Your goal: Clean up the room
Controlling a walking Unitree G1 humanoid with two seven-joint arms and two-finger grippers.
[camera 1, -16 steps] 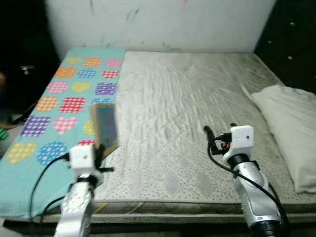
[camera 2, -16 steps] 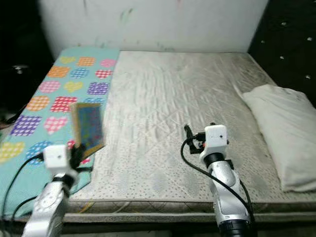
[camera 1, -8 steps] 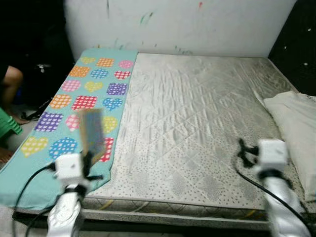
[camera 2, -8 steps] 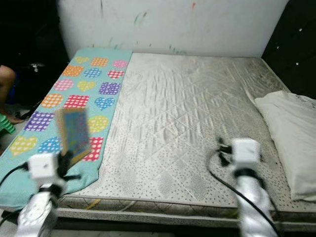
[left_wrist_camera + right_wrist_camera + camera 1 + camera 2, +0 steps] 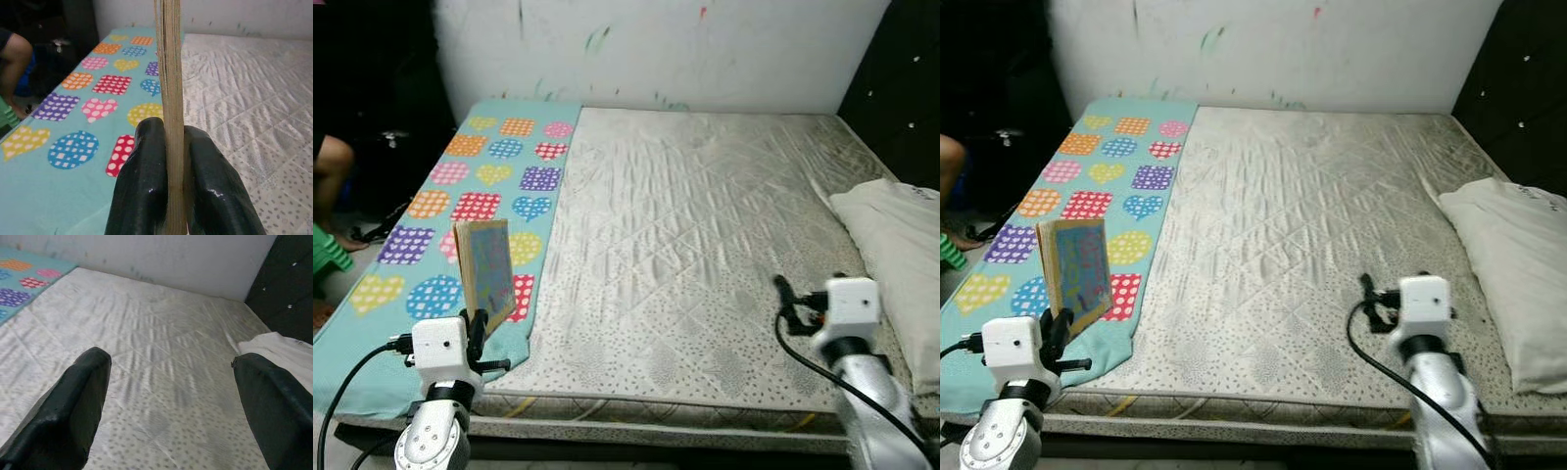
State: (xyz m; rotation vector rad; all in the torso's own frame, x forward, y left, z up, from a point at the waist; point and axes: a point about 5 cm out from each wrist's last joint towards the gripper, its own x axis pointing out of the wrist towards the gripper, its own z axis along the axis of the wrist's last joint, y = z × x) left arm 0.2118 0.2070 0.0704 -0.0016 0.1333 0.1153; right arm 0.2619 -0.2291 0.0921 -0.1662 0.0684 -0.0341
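- Our left gripper [image 5: 168, 161] has its fingers clamped on a thin colourful book [image 5: 487, 266], upright above the teal heart-patterned mat's [image 5: 460, 176] near end.
- Our right gripper [image 5: 171, 401] hangs wide open over the grey quilted mattress [image 5: 705, 225].
- White pillow [image 5: 896, 245] lies at the right edge.

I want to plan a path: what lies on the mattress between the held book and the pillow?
Only bare quilted mattress lies between the book, shut in the left gripper, and the pillow, seen from both eye views.

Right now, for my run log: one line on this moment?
left gripper: shut on thin colourful book, upright | right gripper: open, over grey quilted mattress
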